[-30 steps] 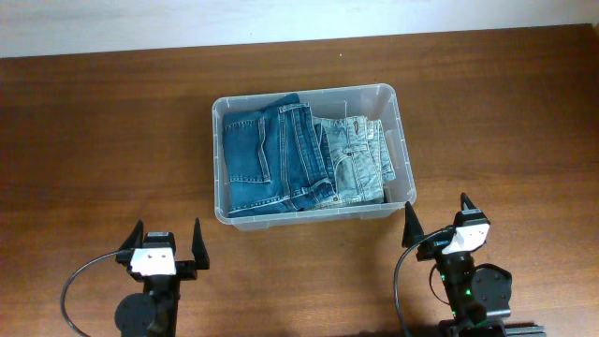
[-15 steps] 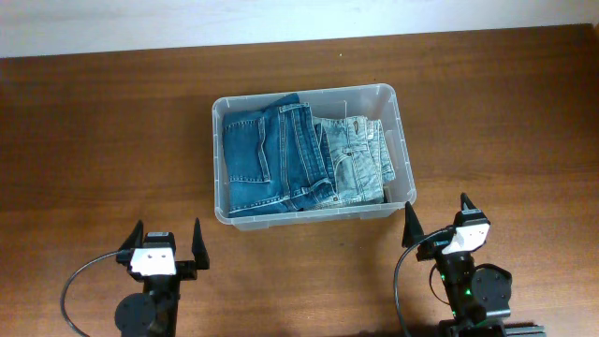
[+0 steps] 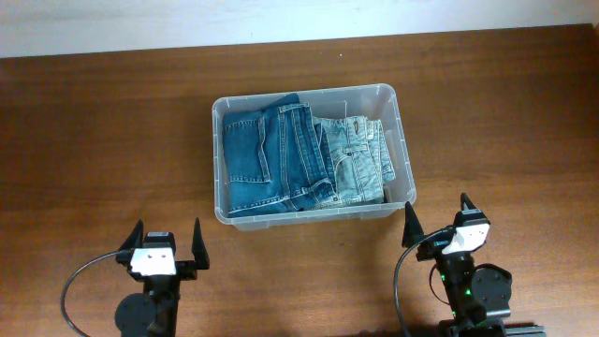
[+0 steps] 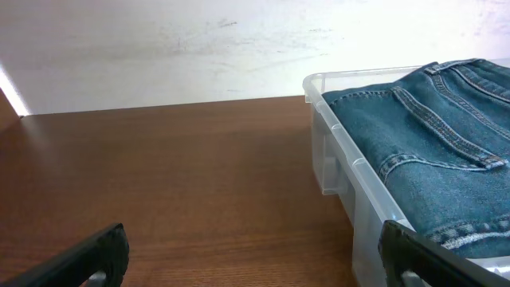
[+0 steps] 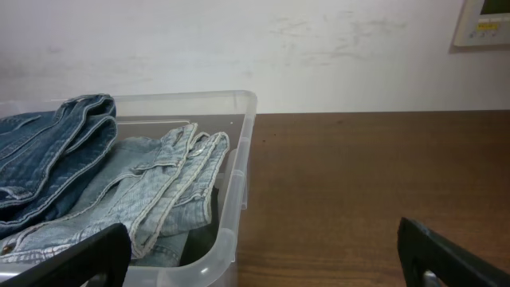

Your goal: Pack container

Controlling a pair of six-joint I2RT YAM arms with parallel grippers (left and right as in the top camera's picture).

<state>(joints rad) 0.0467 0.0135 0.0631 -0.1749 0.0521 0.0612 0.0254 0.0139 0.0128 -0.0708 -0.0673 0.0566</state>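
The clear plastic container (image 3: 398, 112) sits mid-table. Inside lie folded dark blue jeans (image 3: 267, 154) on the left and folded light blue jeans (image 3: 356, 164) on the right. My left gripper (image 3: 168, 241) is open and empty near the front edge, left of the container. My right gripper (image 3: 435, 217) is open and empty by the container's front right corner. The left wrist view shows the container's wall (image 4: 339, 171) and the dark jeans (image 4: 430, 127) on the right. The right wrist view shows the container's corner (image 5: 239, 191), the light jeans (image 5: 151, 191) and open fingers (image 5: 263, 255).
A brown wooden table (image 3: 103, 140) surrounds the container. A pale wall (image 3: 187, 19) runs along the far edge. A wall panel (image 5: 484, 22) shows at the top right of the right wrist view.
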